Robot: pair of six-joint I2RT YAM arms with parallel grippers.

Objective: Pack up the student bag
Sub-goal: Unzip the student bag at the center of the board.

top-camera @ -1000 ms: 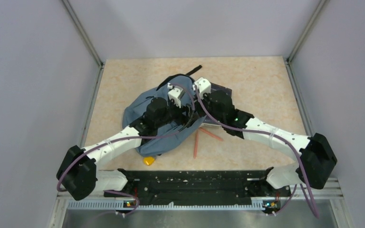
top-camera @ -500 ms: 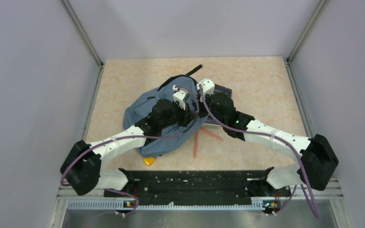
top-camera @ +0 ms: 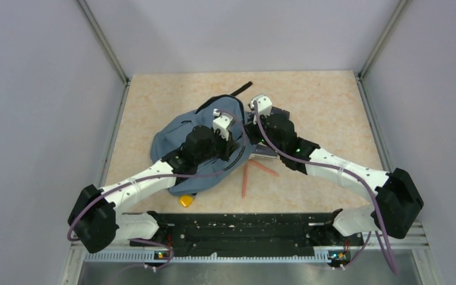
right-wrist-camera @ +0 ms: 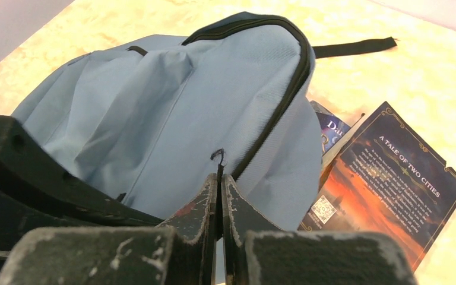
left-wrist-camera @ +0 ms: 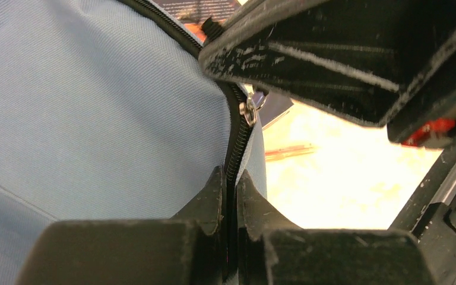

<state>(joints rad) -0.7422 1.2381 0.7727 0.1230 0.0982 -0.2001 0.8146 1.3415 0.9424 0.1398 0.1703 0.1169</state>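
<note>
The student bag [top-camera: 175, 142], slate-blue with black zipper trim, lies crumpled at the table's middle. My left gripper [left-wrist-camera: 230, 175] is shut on the student bag [left-wrist-camera: 95, 107], pinching its black zipper edge [left-wrist-camera: 236, 139]. A small metal zipper ring [left-wrist-camera: 249, 110] sits just beyond those fingertips. My right gripper [right-wrist-camera: 219, 178] is shut on a thin black zipper pull [right-wrist-camera: 217, 157] of the student bag [right-wrist-camera: 172, 101]. From above, the left gripper [top-camera: 233, 148] and right gripper [top-camera: 246, 133] meet at the bag's right side, the right one just behind the left.
A book titled A Tale of Two Cities [right-wrist-camera: 386, 184] lies right of the bag on another blue-covered book [right-wrist-camera: 332, 130]. Two orange-red pens [top-camera: 244, 178] lie in front of the bag. A yellow object [top-camera: 185, 200] sits by its near edge. A black strap [top-camera: 242, 88] trails behind.
My left gripper has closed on the bag's zipper edge; it stood open a second ago. Both wrists have shifted slightly apart, and the bag's fabric has moved with them.
</note>
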